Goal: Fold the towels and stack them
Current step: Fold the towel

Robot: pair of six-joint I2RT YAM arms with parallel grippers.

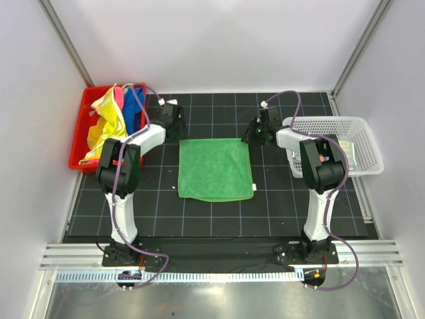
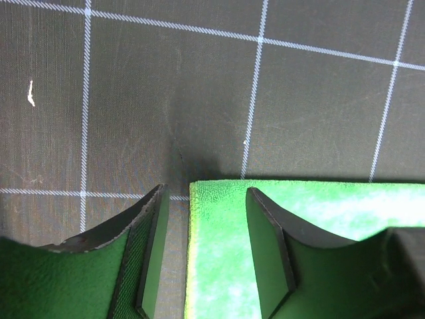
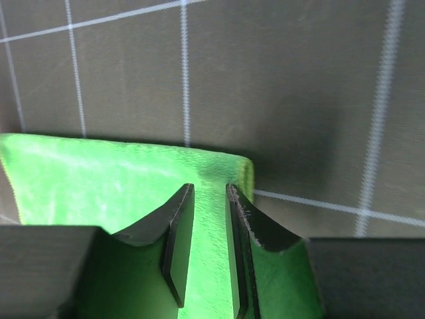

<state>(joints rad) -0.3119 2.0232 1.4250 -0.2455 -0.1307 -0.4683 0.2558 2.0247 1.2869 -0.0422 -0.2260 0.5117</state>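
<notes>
The left gripper (image 2: 202, 256) is half open at the green towel's (image 1: 214, 167) far-left corner, at 11 o'clock of the cloth, with one finger over the bare mat and the other over the towel. The right gripper (image 3: 204, 246) sits at the far-right corner, at 1 o'clock, its fingers drawn to a narrow slit with green cloth showing between them. They do not nip the cloth. The towel lies flat at the middle of the black gridded mat (image 1: 166, 212), nearly square, a little longer from 9 to 3 o'clock, its edges along the grid lines. A red bin (image 1: 78, 143) at 10 o'clock holds a heap of yellow, pink-red and blue towels (image 1: 106, 123). A white mesh basket (image 1: 365, 126) stands at 3 o'clock. Plain white walls close the space.
</notes>
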